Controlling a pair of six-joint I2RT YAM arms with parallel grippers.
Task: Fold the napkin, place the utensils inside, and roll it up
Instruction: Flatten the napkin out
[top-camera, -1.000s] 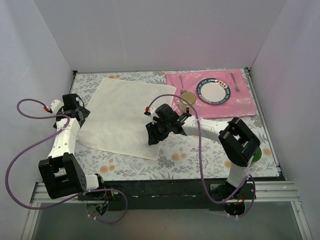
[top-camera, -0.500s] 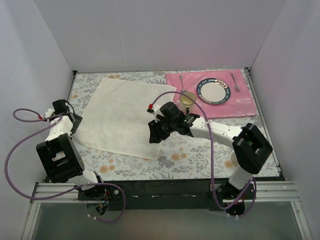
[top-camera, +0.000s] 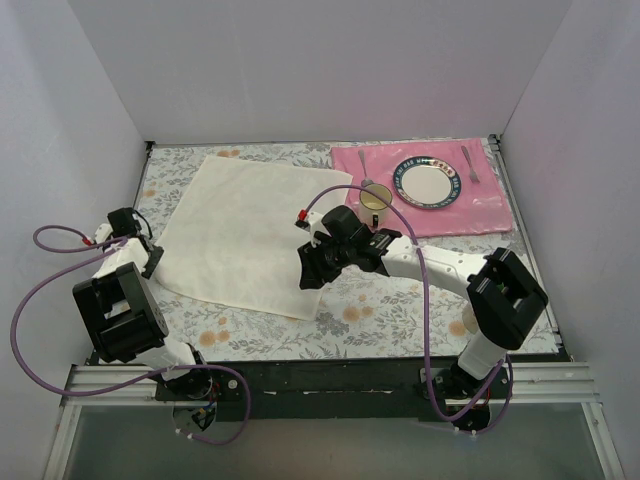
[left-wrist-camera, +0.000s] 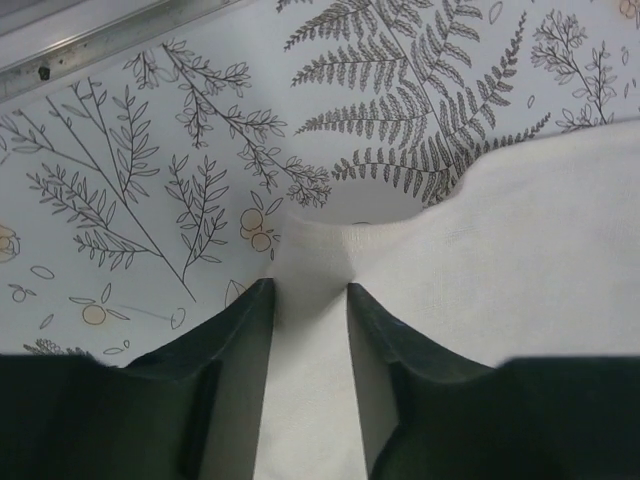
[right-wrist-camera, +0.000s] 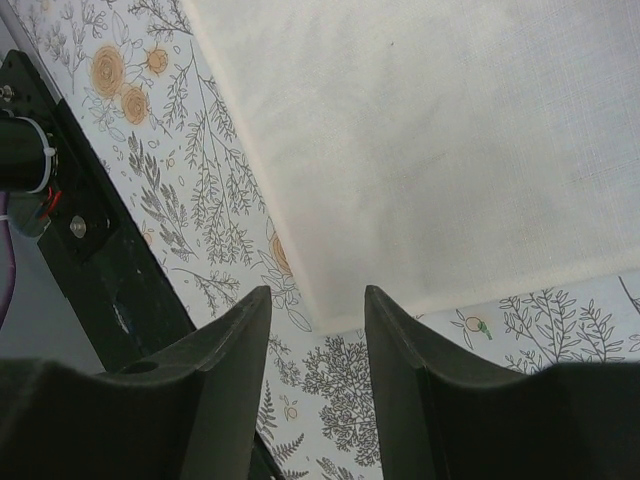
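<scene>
Left gripper (left-wrist-camera: 310, 292) is closing on the puckered near-left corner of the napkin (top-camera: 245, 235), which lies spread over the left half of the table (top-camera: 400, 310). Right gripper (right-wrist-camera: 316, 296) hangs unclenched above the near-right corner. It should probably pinch that corner deeply before either arm lifts, so the fold travels evenly toward the far edge.

You have two arms, the left arm (top-camera: 115, 310) and the right arm (top-camera: 440, 265). Each one ends in one gripper, so that makes two: the left gripper (left-wrist-camera: 310, 290) and the right gripper (right-wrist-camera: 318, 295). You can count two purple cables (top-camera: 40, 300), one on each arm.

There is one napkin (top-camera: 245, 235). One corner of it sits between the left gripper's fingers, and another corner lies under the right gripper.

Past the right gripper, off to its right, count one pink placemat (top-camera: 480, 205), one plate (top-camera: 399, 183) and one cup (top-camera: 376, 197). There are two silver pieces, one (top-camera: 364, 160) on each side (top-camera: 469, 163) of the plate.
</scene>
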